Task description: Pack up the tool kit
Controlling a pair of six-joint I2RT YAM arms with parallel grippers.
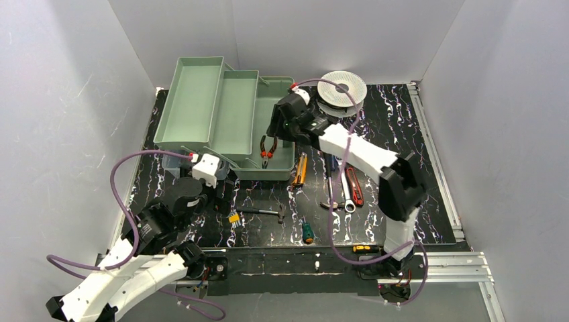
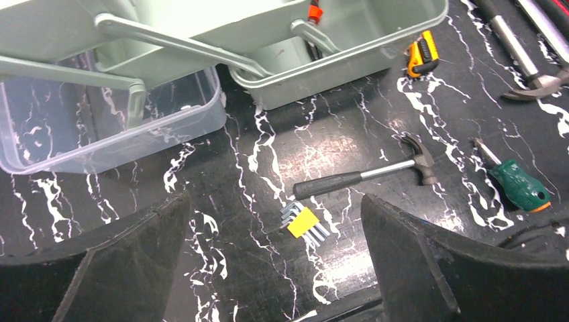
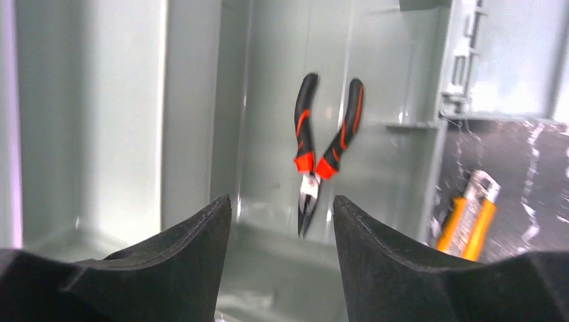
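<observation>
The packing is under way, and the step in hand looks like the placing of the needle-nose pliers [image 3: 315, 157], which are lying in the deep base compartment of the pale green toolbox [image 1: 194, 100]. The toolbox is sitting open at the far left of the table [image 1: 402, 134], its trays folded out. The right hand [image 3: 282, 208] is hovering over that compartment with its fingers standing moderately apart. It is holding nothing and touching nothing, and the pliers, slightly blurred in the wrist view, are lying clear below the fingertips. The left hand [image 2: 272, 201] is hanging over the near part of the table with its fingers spread as wide as they go, also gripping nothing. Just beneath it are lying the hex key set [image 2: 305, 221] and, just beside that, the small hammer [image 2: 362, 176]. Other loose tools are waiting outside the box: a green-handled screwdriver [image 2: 520, 184], a yellow utility knife [image 3: 470, 215] just outside the base wall, and a wrench [image 1: 347, 191] farther right. The next move is probably calling for the right hand to be lifting clear of the compartment's walls before reaching for the knife. The left hand, meanwhile, would be needing to drop straight down and close across the flat hex key set or the hammer's handle.
</observation>
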